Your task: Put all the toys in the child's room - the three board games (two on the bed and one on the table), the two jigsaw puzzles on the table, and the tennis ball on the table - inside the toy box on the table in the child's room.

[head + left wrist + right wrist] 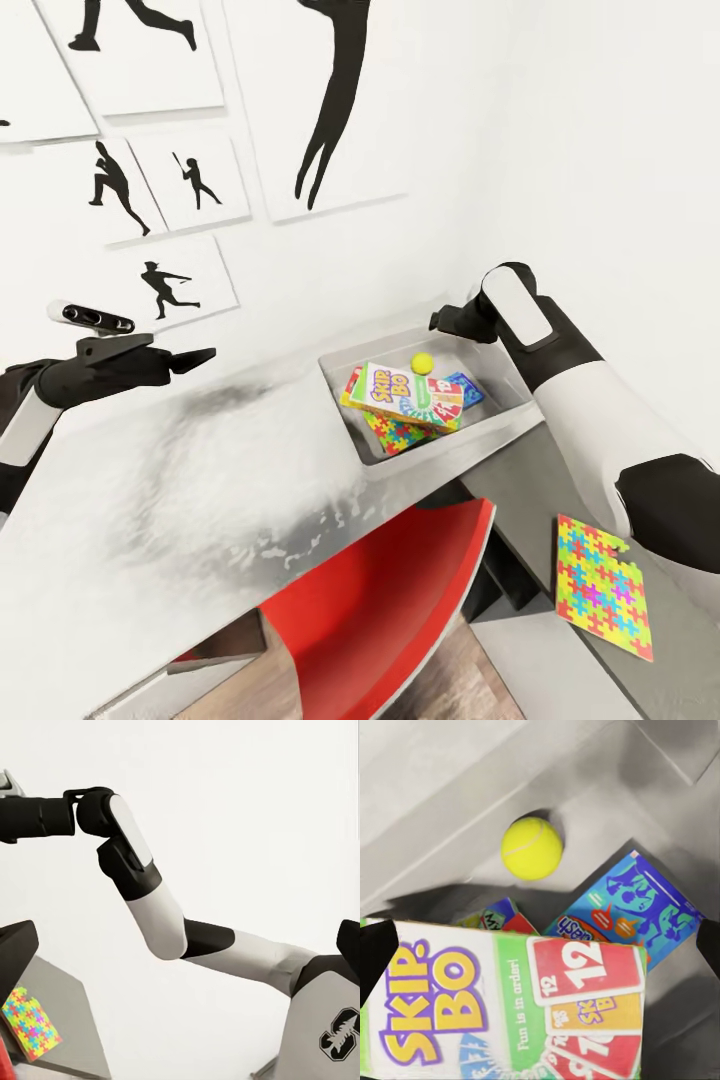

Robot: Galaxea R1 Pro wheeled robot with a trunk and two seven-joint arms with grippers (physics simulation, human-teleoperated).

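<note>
The last puzzle (pixel 603 583), thin, stiff and light, lies flat near the dark desk's (pixel 690 640) front edge, best pinched at an overhanging edge; right gripper (pixel 440 322) state unclear, left gripper (pixel 195 357) spread empty.

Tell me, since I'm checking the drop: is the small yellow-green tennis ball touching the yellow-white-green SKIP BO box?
Apart. In the right wrist view the tennis ball sits on the grey toy box floor, with a dark shadowed strip separating it from the SKIP BO box.
</note>
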